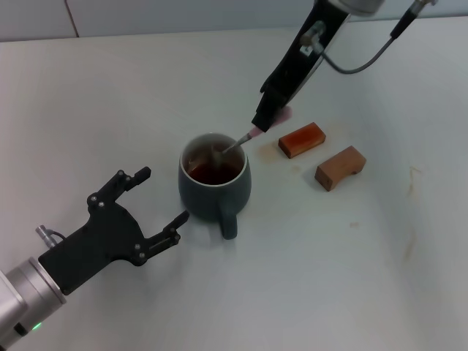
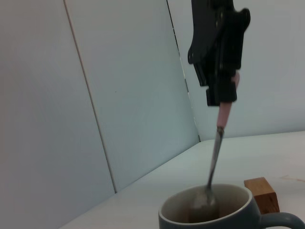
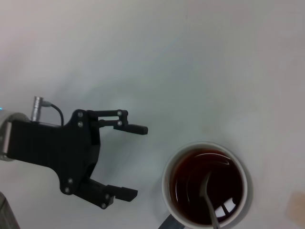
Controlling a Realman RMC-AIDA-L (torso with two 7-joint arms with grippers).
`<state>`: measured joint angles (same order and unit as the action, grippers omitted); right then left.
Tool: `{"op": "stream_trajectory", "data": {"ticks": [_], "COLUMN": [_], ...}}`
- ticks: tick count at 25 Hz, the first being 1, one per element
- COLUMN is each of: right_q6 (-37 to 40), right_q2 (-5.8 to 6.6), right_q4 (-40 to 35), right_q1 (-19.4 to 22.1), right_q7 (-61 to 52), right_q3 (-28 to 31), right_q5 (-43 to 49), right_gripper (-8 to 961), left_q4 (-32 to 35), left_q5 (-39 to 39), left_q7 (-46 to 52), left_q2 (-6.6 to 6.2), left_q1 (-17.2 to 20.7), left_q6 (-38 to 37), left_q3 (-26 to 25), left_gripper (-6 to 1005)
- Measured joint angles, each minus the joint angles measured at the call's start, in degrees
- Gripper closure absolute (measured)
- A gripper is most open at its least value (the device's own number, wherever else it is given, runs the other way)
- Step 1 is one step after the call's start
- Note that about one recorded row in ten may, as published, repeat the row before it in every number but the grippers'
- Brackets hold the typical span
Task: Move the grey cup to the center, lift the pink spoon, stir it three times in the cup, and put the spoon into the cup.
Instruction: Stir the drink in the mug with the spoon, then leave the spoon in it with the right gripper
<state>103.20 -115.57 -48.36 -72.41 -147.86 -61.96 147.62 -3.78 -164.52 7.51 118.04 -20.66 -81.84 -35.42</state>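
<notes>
1. Grey cup (image 1: 214, 184) mid-worktop (image 1: 110, 102), brown liquid inside, handle toward near edge.
2. Right pincer (image 1: 268, 121) above cup, clamped on pink spoon (image 1: 241, 140); spoon bowl dipped in liquid.
3. Left pincer (image 1: 159, 203) spread wide, empty, just beside cup toward left edge.
4. Two wooden blocks (image 1: 300, 140) toward right edge.

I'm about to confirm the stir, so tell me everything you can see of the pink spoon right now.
The pink spoon is slim, with a pale pink handle and a silver metal neck and bowl. The right gripper is shut on the handle's upper end, holding the spoon steeply tilted over the grey cup. Its bowl dips into the brown liquid, near the middle of the cup. Only the gripper and the liquid visibly touch it; contact with the cup wall cannot be judged.
</notes>
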Motion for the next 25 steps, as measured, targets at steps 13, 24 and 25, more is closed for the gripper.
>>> {"op": "stream_trajectory", "data": {"ticks": [13,24,25], "right_q6": [-6.5,-4.08,-4.3], "right_q2": [-2.04,-3.01,-3.17], "right_q4": [4.99,4.98,5.09], "right_q1": [-3.65,-4.55,-4.71], "right_q7": [1.3,1.35,1.46], "right_q3": [-2.6,-2.04,-2.12], "right_q5": [6.24,3.24,2.97], "right_gripper": [834,834,834], "left_q4": [0.0,0.0,0.0], "left_q5": [-0.1,-0.15,-0.15], "left_q7": [-0.13,-0.13,-0.13], "left_q2": [-0.01,-0.01,-0.01], "left_q1": [0.38,0.63,0.64], "left_q6": [-0.28,-0.34,-0.34], "left_q3": [0.0,0.0,0.0], "left_gripper": [139,140,140]}}
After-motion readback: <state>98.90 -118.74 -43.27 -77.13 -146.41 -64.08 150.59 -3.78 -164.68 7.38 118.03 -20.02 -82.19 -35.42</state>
